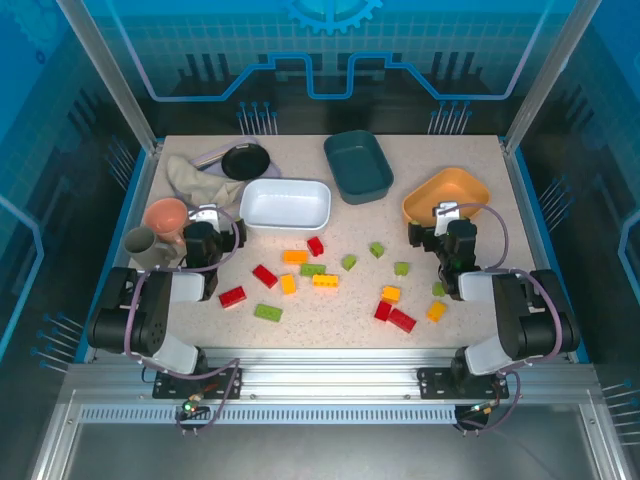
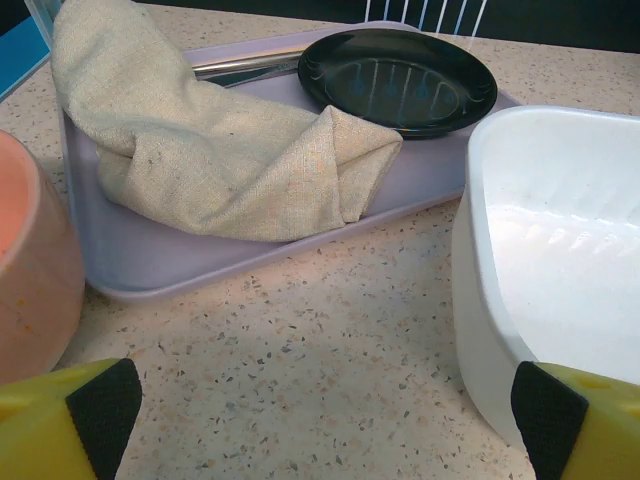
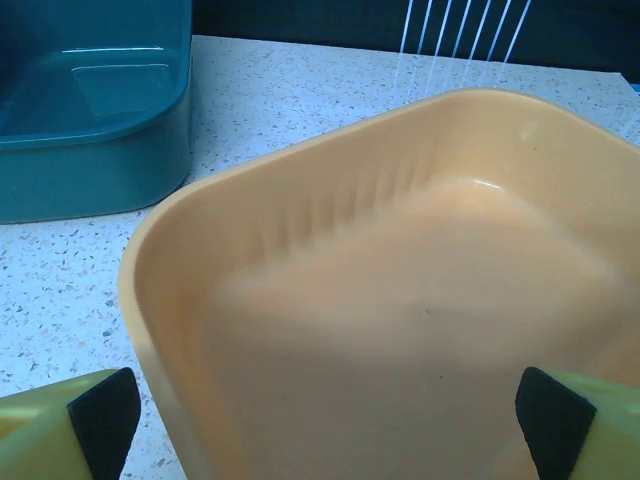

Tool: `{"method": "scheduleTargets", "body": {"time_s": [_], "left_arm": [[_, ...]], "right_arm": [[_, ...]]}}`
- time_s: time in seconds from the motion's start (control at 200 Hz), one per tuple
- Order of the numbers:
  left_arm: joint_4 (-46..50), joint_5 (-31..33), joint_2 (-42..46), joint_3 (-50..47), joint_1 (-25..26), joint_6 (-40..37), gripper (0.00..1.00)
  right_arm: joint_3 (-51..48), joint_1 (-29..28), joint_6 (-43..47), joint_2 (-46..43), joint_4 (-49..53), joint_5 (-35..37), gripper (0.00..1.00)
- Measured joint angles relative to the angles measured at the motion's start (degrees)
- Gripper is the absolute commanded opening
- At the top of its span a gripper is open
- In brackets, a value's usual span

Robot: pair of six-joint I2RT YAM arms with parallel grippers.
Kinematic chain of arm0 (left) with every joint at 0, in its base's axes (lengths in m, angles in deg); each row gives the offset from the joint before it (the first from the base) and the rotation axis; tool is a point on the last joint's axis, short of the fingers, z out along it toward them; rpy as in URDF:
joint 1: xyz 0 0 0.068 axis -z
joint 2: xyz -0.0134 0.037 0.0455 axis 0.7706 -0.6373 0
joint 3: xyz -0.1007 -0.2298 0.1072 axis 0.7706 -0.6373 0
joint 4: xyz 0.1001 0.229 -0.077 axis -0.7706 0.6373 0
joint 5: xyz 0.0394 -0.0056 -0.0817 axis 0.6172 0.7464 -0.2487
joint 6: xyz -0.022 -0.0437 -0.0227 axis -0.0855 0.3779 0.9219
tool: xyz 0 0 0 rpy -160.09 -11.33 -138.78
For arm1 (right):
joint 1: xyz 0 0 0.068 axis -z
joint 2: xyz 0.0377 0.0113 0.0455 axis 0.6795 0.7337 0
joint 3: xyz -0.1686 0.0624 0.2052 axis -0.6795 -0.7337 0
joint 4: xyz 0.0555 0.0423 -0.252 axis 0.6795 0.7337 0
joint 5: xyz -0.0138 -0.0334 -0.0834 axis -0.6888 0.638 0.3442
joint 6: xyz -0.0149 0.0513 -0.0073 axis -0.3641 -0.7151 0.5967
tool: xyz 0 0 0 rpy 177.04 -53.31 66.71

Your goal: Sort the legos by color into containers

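Several red, yellow-orange and light green legos lie scattered mid-table, among them a red one (image 1: pixel 316 246), a yellow one (image 1: pixel 325 281) and a green one (image 1: pixel 267 313). Behind them stand the white tray (image 1: pixel 285 203) (image 2: pixel 560 260), the dark teal tray (image 1: pixel 357 165) (image 3: pixel 90 120) and the orange tray (image 1: pixel 447 197) (image 3: pixel 400 300); none of them shows a brick inside. My left gripper (image 1: pixel 207 230) (image 2: pixel 320 420) is open over bare table beside the white tray's left end. My right gripper (image 1: pixel 447 228) (image 3: pixel 325 420) is open, facing the orange tray's near rim. Neither holds anything.
A pink bowl (image 1: pixel 166 216) (image 2: pixel 30 270) and a grey mug (image 1: pixel 140 243) sit at the left edge. Behind them a lavender tray (image 2: pixel 150 260) carries a beige cloth (image 1: pixel 195 178) (image 2: pixel 220 150) and a black plate (image 1: pixel 245 160) (image 2: pixel 400 75).
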Motion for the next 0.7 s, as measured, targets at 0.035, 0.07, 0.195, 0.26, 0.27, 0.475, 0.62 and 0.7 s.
{"method": "scheduleTargets", "body": {"time_s": [0.035, 0.07, 0.195, 0.26, 0.27, 0.475, 0.62, 0.7], "left_arm": [[-0.02, 0.00, 0.00, -0.02, 0.00, 0.00, 0.99], [-0.02, 0.00, 0.00, 0.00, 0.00, 0.00, 0.99], [-0.02, 0.00, 0.00, 0.00, 0.00, 0.00, 0.99], [-0.02, 0.00, 0.00, 0.00, 0.00, 0.00, 0.99], [-0.02, 0.02, 0.00, -0.02, 0.00, 0.00, 0.99], [0.00, -0.02, 0.00, -0.02, 0.00, -0.02, 0.99], [1.51, -0.66, 0.59, 0.02, 0.44, -0.46, 0.99], [7.41, 1.55, 3.58, 1.20, 2.45, -1.36, 0.99]], "right_arm": [[0.00, 0.00, 0.00, 0.00, 0.00, 0.00, 1.00], [0.00, 0.00, 0.00, 0.00, 0.00, 0.00, 1.00], [0.00, 0.00, 0.00, 0.00, 0.00, 0.00, 1.00], [0.00, 0.00, 0.00, 0.00, 0.00, 0.00, 1.00], [0.00, 0.00, 0.00, 0.00, 0.00, 0.00, 1.00], [0.00, 0.00, 0.00, 0.00, 0.00, 0.00, 1.00], [0.07, 0.00, 0.02, -0.15, 0.46, -0.17, 1.00], [1.70, -0.39, 0.02, -1.79, 6.34, 1.29, 1.00]]}}
